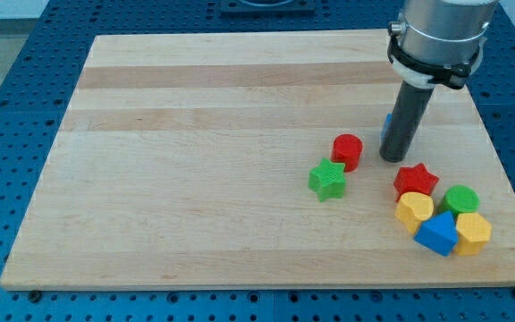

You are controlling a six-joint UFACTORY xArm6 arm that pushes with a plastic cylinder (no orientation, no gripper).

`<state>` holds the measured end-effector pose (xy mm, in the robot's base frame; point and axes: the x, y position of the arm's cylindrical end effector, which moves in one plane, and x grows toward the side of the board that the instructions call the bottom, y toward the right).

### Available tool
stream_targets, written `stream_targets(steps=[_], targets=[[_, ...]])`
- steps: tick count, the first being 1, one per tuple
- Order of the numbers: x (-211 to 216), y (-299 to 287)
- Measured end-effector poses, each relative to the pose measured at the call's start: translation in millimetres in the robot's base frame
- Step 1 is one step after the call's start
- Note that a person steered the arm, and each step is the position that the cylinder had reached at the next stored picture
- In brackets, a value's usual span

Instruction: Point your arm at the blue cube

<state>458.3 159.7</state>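
My tip (393, 159) rests on the wooden board (195, 179) at the view's right. A sliver of a blue block (385, 126) shows at the rod's left edge, just above the tip; the rod hides most of it, so its shape is unclear. A second blue block (436, 234), triangular, lies in the cluster below and to the right of the tip. A red cylinder (348, 151) sits just left of the tip.
A green star (328, 180) lies below the red cylinder. A red star (416, 180), a yellow rounded block (414, 209), a green cylinder (460, 199) and a yellow hexagon (473, 232) crowd near the board's lower right edge.
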Motion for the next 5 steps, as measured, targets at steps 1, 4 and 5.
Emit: stream_targets(steps=[1, 4, 5], targets=[[0, 0], [24, 64], [-28, 82]])
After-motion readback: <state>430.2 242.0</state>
